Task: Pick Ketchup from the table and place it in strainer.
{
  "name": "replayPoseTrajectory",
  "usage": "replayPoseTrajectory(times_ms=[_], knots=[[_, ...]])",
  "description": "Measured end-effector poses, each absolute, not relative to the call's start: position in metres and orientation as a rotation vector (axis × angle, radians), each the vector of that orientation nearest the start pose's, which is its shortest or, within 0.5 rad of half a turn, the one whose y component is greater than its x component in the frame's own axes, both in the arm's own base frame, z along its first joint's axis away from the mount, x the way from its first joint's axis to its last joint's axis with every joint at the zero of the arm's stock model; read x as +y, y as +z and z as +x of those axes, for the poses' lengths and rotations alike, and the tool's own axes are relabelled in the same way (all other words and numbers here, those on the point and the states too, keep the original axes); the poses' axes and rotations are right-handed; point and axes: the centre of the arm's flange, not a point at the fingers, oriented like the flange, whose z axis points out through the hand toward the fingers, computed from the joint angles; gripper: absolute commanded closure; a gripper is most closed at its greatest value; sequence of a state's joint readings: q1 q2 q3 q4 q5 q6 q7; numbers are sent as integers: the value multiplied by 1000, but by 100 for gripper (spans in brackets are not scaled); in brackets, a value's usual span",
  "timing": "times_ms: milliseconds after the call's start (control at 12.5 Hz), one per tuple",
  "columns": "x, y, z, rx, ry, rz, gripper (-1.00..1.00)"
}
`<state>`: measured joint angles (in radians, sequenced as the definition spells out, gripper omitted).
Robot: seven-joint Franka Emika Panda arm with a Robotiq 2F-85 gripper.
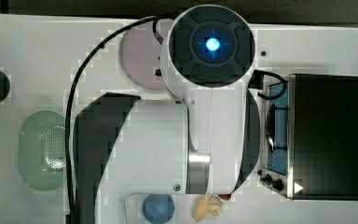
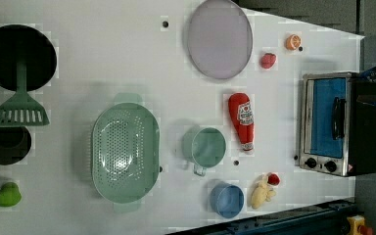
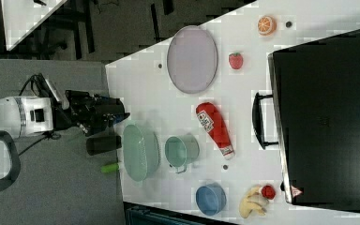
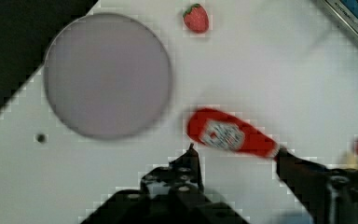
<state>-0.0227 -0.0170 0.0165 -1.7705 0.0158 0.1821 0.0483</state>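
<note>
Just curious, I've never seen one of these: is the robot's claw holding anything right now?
Gripper: jaws open, holding nothing; the ketchup lies on the table beneath it.

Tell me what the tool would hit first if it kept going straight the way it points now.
Most likely the long red ketchup bottle lying on the white table. In the wrist view the open tool has the bottle just ahead between its fingers, though how far above it the tool sits is unclear.

one ketchup (image 2: 241, 121), one strainer (image 2: 125, 155), one strawberry (image 2: 268, 60), two cups (image 2: 206, 145).
</note>
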Motion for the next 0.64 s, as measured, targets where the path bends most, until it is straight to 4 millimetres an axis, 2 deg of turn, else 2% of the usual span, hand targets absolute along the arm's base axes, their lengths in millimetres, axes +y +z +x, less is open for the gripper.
replayPoseTrajectory(times_ms=[160,240,320,480,640], knots=[[-4,557,525,1307,221,-2877,-80],[-8,566,513,1322,234,-2877,-100],[-14,579,506,1337,196,-2863,-100],[-23,603,507,1339,74,-2824,-100],[-26,604,513,1242,19,-2850,-100]])
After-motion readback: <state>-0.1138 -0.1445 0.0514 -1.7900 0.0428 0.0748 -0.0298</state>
